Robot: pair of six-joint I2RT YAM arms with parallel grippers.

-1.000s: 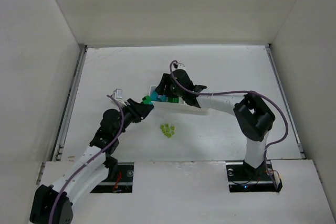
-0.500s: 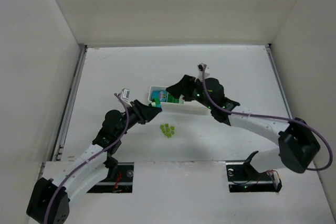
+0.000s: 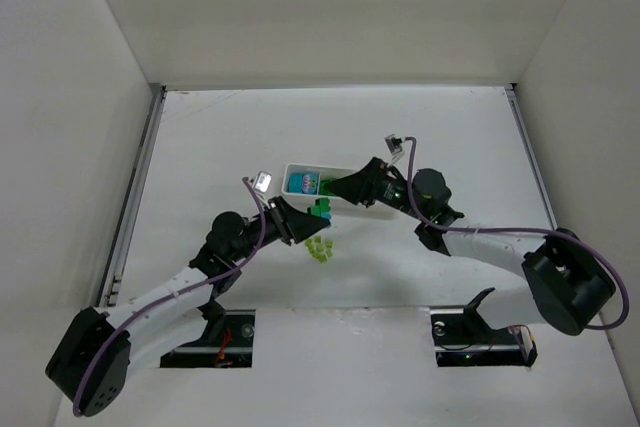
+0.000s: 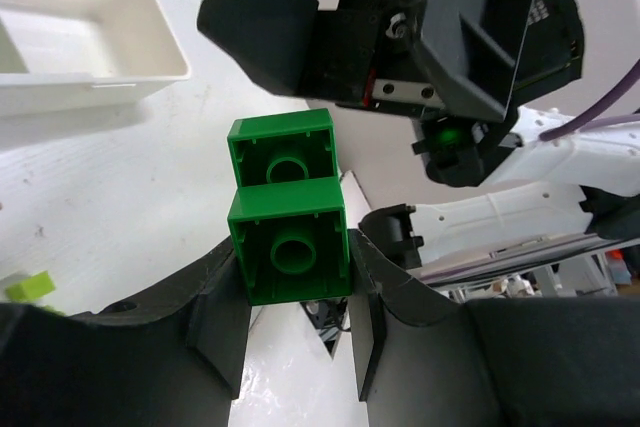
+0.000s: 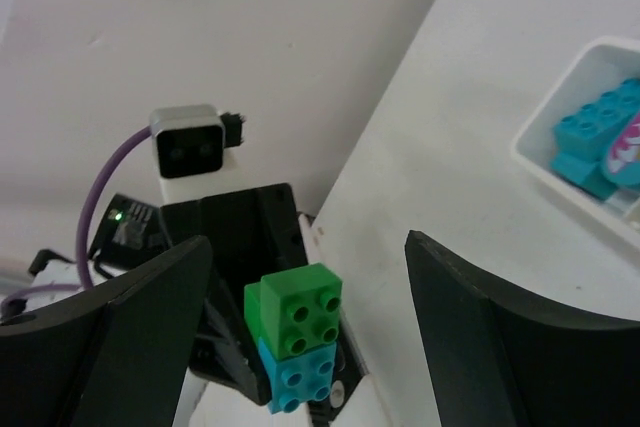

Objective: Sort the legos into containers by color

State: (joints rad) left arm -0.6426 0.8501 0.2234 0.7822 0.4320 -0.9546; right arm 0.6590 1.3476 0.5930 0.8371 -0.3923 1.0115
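Note:
My left gripper (image 4: 295, 252) is shut on a clump of joined legos. From below it shows as two dark green bricks (image 4: 287, 209); in the right wrist view a green brick (image 5: 297, 311) sits over a cyan brick (image 5: 297, 377). In the top view the clump (image 3: 321, 211) hangs just in front of the white tray (image 3: 298, 168). My right gripper (image 5: 308, 237) is open, its fingers (image 5: 130, 307) wide on either side of the clump and not touching it. Cyan legos (image 5: 600, 132) lie in the tray's left container. Pale yellow-green legos (image 3: 320, 250) sit on the table.
The right gripper (image 3: 342, 190) and its arm cover the middle and right of the tray. White walls enclose the table on the left, back and right. One yellow-green brick (image 4: 28, 289) shows at the left wrist view's lower left.
The right gripper has left the tray, opened, and turned to face the left gripper. The left gripper has carried the green clump right, to just in front of the tray.

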